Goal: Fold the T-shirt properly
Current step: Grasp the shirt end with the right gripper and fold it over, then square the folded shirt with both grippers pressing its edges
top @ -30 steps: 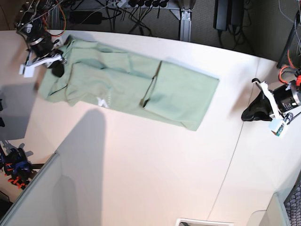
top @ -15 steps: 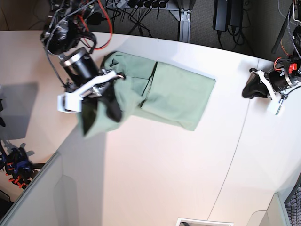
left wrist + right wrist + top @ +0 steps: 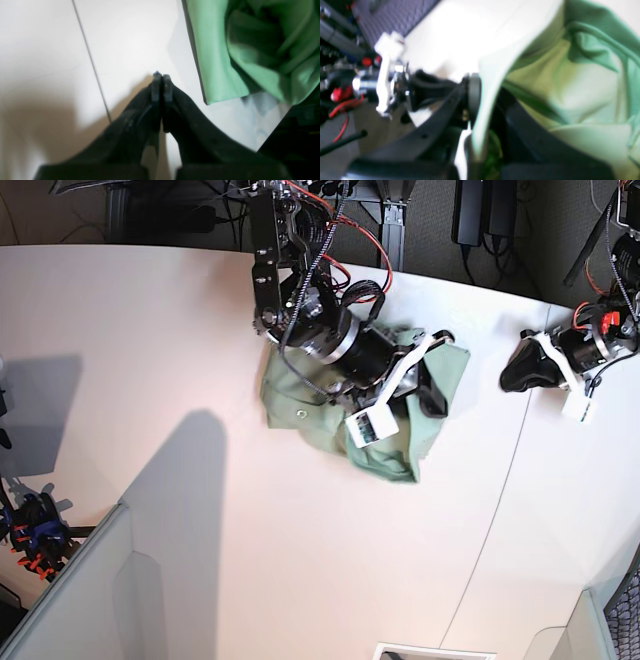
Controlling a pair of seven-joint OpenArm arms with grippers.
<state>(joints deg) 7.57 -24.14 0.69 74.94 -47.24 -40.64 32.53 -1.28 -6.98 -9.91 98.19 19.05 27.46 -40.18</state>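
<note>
The pale mint-green T-shirt [image 3: 300,395] lies bunched on the white table, doubled over itself, with its lower corner at the front [image 3: 405,465]. My right gripper [image 3: 432,375] hovers over the shirt's right edge, shut on a fold of its fabric. In the right wrist view, pale cloth runs between the closed fingers of the right gripper [image 3: 480,87], and the T-shirt [image 3: 582,87] hangs loose beside it. My left gripper [image 3: 508,375] sits on the table to the right of the shirt, shut and empty. The left wrist view shows the left gripper [image 3: 160,86] short of the T-shirt [image 3: 217,62] edge.
A thin table seam [image 3: 92,65] runs past the left gripper. Cables and black gear [image 3: 470,210] crowd the far table edge. A grey panel [image 3: 80,600] and clamps [image 3: 30,535] stand at the front left. The right arm's body [image 3: 300,290] reaches over the shirt.
The right arm swung from the far left across to the right, carrying the shirt's left end over the rest. The shirt is now a shorter bundle. The left gripper shifted only slightly.
</note>
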